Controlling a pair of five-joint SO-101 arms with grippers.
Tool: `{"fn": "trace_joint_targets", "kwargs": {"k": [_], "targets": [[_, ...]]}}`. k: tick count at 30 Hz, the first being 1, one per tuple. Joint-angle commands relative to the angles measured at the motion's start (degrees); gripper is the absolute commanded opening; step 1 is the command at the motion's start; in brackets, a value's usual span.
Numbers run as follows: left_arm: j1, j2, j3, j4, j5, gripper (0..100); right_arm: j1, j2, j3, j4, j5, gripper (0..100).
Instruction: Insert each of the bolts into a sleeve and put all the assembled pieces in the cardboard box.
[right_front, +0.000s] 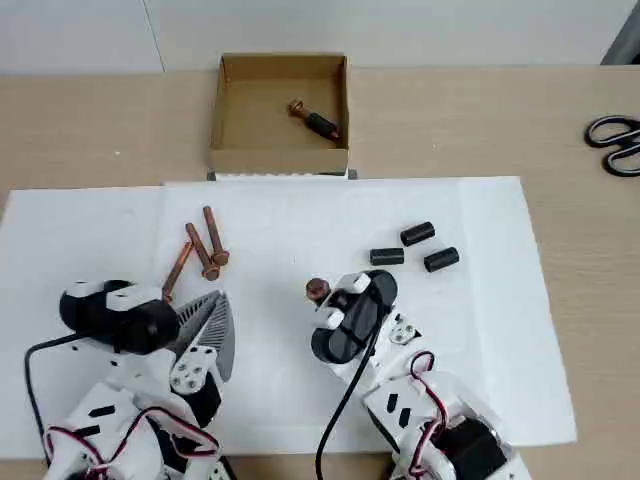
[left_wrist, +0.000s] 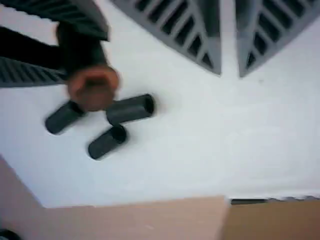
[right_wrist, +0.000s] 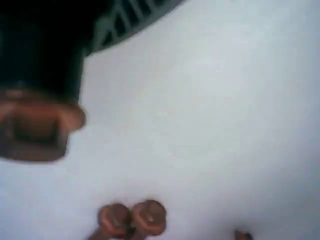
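Right gripper (right_front: 322, 296), frame centre, pinches a sleeved bolt (right_front: 318, 290) by its dark sleeve. Left gripper (left_wrist: 230, 65) is slightly spread, empty. Three bolts (right_front: 213, 237) lie left, three sleeves (right_front: 387, 256) right, cardboard box (right_front: 280, 160) top centre. The piece looks light, rigid, probably slick; grasp across the sleeve.

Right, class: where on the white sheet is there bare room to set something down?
Free: the white sheet between the three loose bolts and the three sleeves, just below the cardboard box; also right of the sleeves. Crowded: the near side, where the right end effector holds another bolt.
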Motion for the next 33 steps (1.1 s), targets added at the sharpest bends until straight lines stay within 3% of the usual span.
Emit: {"fn": "trace_joint_targets", "kwargs": {"k": [1,8,13,17,22,33], "targets": [[-5.45,-0.35,-1.19,0.09,0.26,1,3.21,-0.40,-1.41,-1.71,0.09,0.2],[-13.89,-0.35,9.54,1.49,-4.31,1,12.26,-0.22,-1.41,-1.36,-6.95,0.2],[-13.98,-0.35,15.69,-2.02,-6.15,1,16.22,-0.13,-1.32,-1.27,-11.16,0.2],[-14.24,-0.44,21.67,-6.95,-12.92,1,17.80,-0.13,-1.41,-1.19,-11.25,0.2],[-14.24,-0.44,28.97,-12.40,-13.27,1,19.56,-0.13,-2.46,-1.19,-11.16,0.2],[-17.93,-0.53,34.68,-12.31,-12.92,1,21.93,3.91,-7.03,-1.89,-11.16,0.2]]}}
